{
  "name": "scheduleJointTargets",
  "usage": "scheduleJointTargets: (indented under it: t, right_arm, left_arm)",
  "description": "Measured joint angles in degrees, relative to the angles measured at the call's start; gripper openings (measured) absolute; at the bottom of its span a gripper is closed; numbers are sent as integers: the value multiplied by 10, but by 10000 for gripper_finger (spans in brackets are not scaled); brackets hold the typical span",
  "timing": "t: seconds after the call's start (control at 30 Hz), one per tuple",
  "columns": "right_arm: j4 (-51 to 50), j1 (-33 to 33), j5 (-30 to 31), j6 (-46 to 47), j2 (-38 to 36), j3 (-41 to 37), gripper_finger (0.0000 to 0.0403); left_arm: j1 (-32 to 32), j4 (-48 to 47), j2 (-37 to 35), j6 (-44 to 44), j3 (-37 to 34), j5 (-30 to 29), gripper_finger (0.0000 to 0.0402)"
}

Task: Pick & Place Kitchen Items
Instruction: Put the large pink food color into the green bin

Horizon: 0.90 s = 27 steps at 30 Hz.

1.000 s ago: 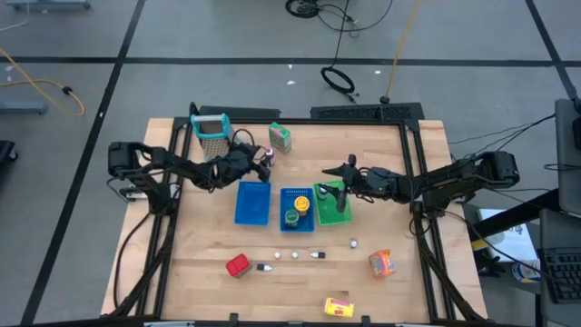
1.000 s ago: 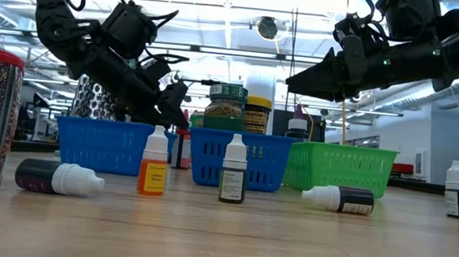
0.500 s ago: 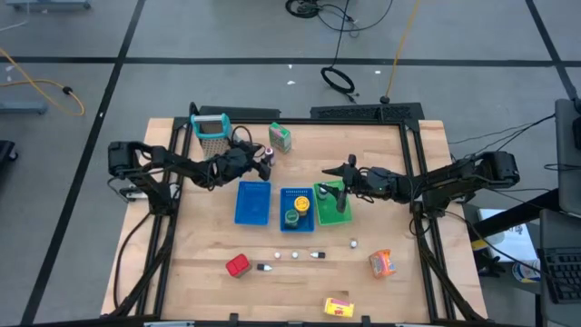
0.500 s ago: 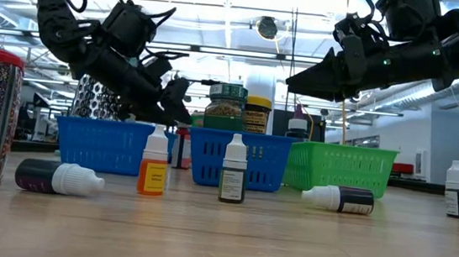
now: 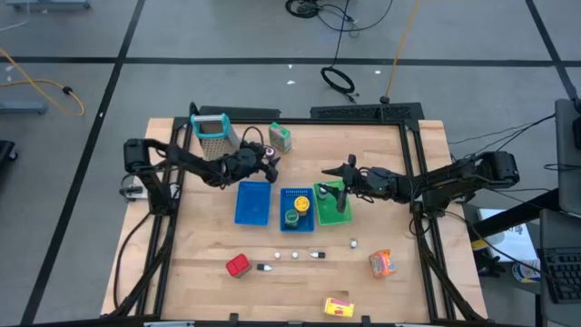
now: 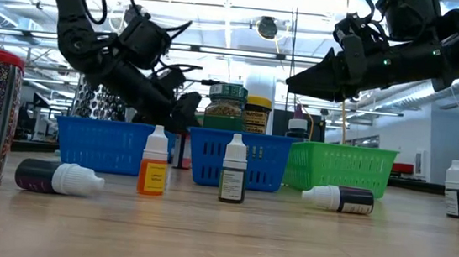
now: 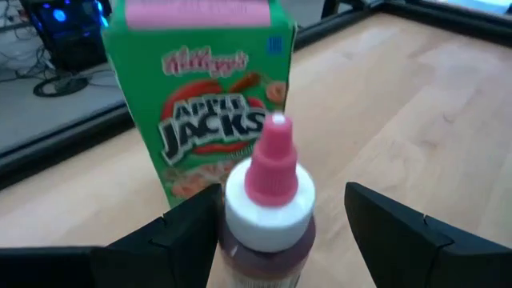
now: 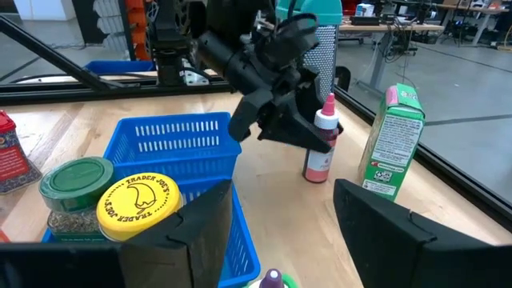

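**Left claw at pink-capped bottle**

Left claw [image 7: 272, 232]: fingers apart, one either side of bottle [image 7: 268, 200]; no contact visible. Bottle upright on table [image 5: 381, 195], just before green carton [image 7: 204, 96]. Right claw [image 5: 332, 172]: fingers apart, empty, over green basket [image 5: 331, 207].

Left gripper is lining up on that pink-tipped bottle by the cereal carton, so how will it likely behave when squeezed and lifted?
The bottle stands tall and narrow, so an off-centre nudge could tip it. It looks round, so likely rolls if toppled. Small, probably light.
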Motion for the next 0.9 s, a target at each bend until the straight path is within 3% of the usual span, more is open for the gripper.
scheduleJointTargets:
  t: [0.57,0.9]
  right_arm:
    - [0,0,1,0,0,0,210]
    - [0,0,1,0,0,0,210]
  left_arm:
    - [0,1,11,12,4,0,259]
    - [0,2,11,13,4,29,132]
